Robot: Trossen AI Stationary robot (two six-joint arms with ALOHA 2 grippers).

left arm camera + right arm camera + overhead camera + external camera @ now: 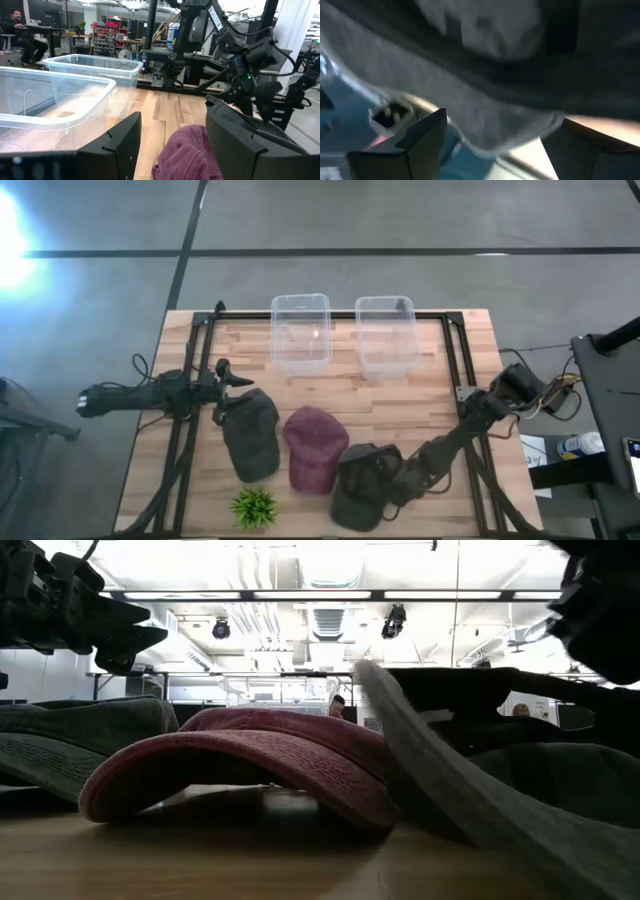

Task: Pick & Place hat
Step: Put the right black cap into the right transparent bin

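Note:
Three caps lie in a row near the table's near edge: a dark grey cap, a maroon cap and a dark olive-grey cap. My left gripper is open, just left of and beyond the dark grey cap; past its fingers the left wrist view shows the maroon cap. My right gripper is open, low over the olive-grey cap's right side. Grey cloth fills its wrist view, and a cloth edge reaches between the fingers. In the low view this cap's brim slants upward. My right gripper has its two fingers standing on either side of the olive-grey cap's cloth edge, coming slanting down from the table's right. I cannot tell whether the fingers touch the cloth. My left gripper touches nothing.
Two clear plastic bins stand side by side near the table's far edge. A small green plant sits at the near edge, below the dark grey cap. Bare wood lies between the bins and the caps. People sit in the room beyond.

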